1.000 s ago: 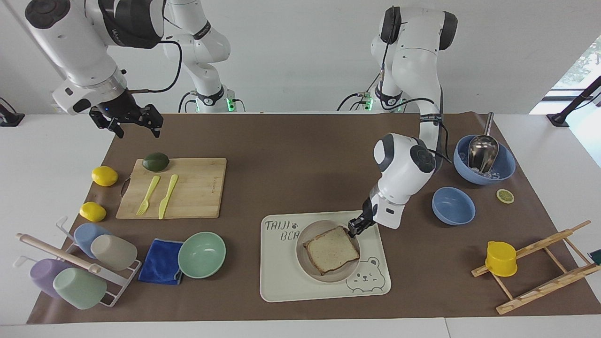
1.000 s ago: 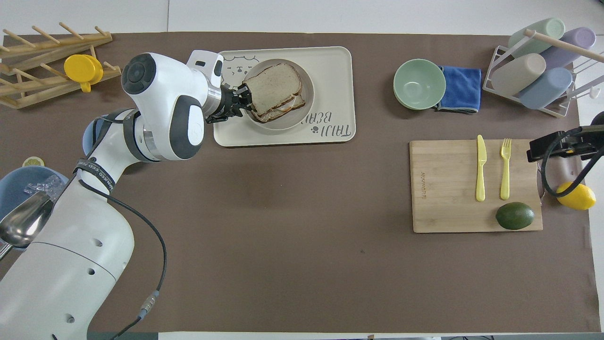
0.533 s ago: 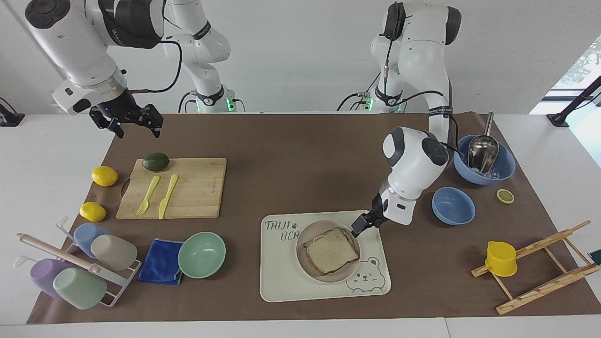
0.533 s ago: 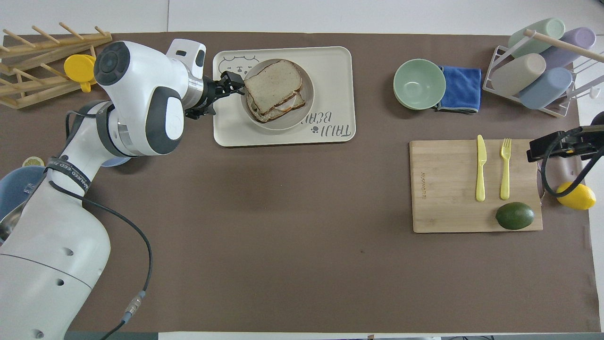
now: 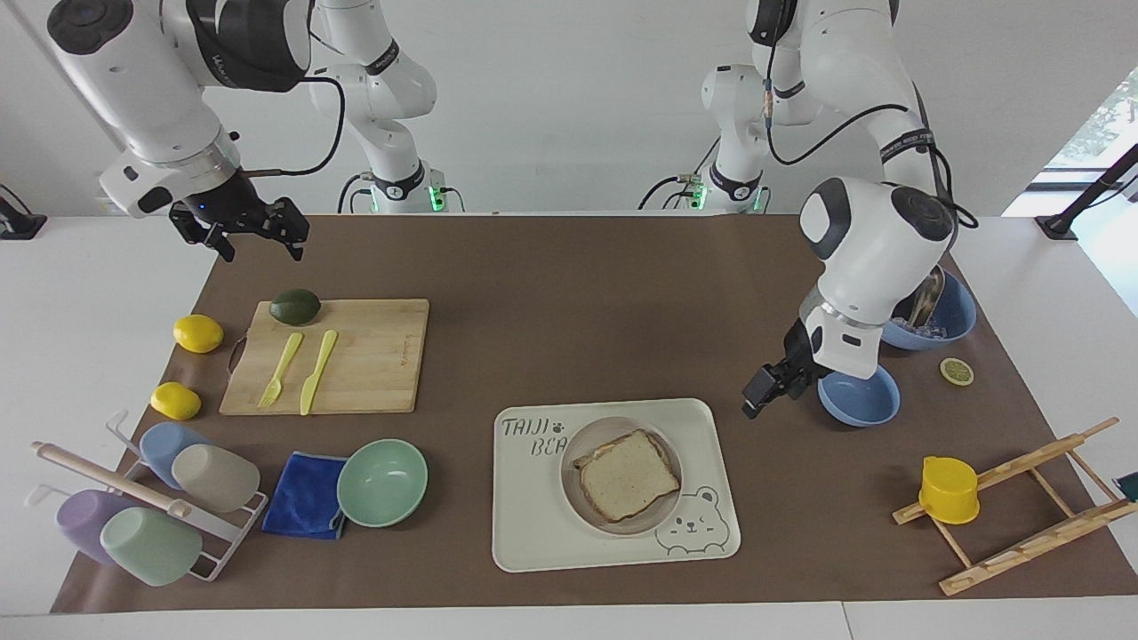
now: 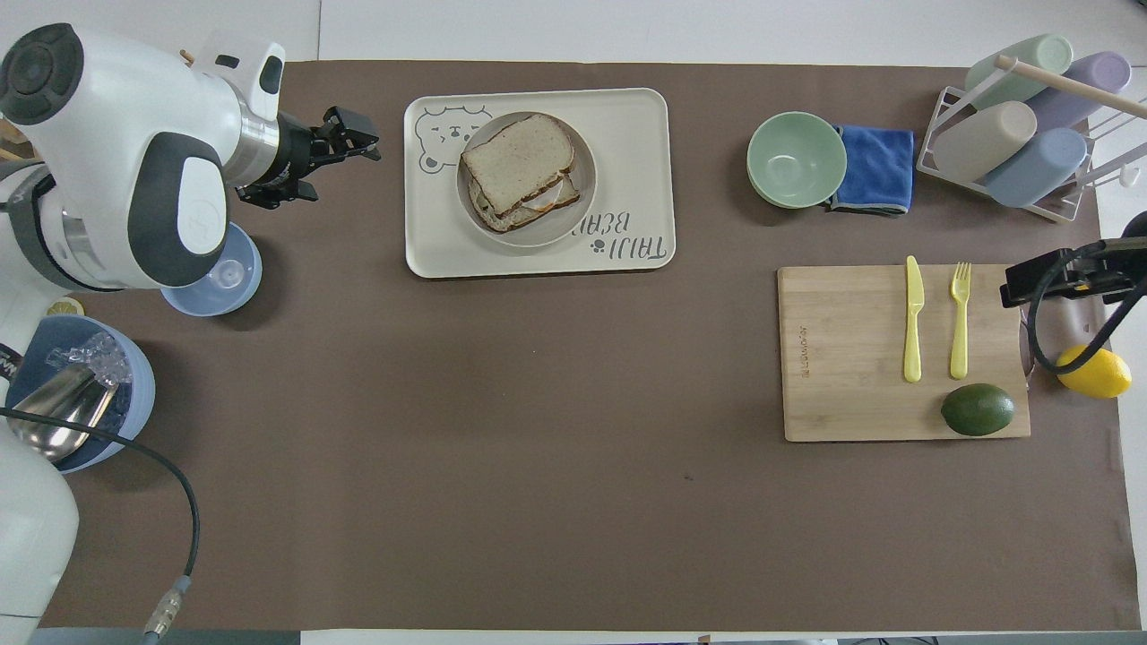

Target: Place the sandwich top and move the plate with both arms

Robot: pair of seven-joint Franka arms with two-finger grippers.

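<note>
Two slices now sit stacked on the plate [image 5: 621,476], which rests in the tray [image 5: 533,542] beside the bear drawing; the top [image 5: 628,474] lies slightly askew over the lower slice, with something pale peeking out at one edge in the overhead view. Treat the bread as soft and light, so it will slide or tip if you jolt the plate. The plate itself looks stiff, smooth and shallow (likely slippery at the rim), so you should pinch it at two facing spots on the rim, one gripper each, and keep it level.

Your left gripper [image 5: 772,388] hangs over the bare mat beside the tray, toward the left arm's end, close to the small blue bowl [image 5: 859,400]; its fingers are spread and hold nothing, the wrist angled down toward the tray. Your right gripper [image 5: 258,233] waits up over the mat's edge near the cutting board [image 5: 373,356], fingers likewise spread and holding nothing.
</note>
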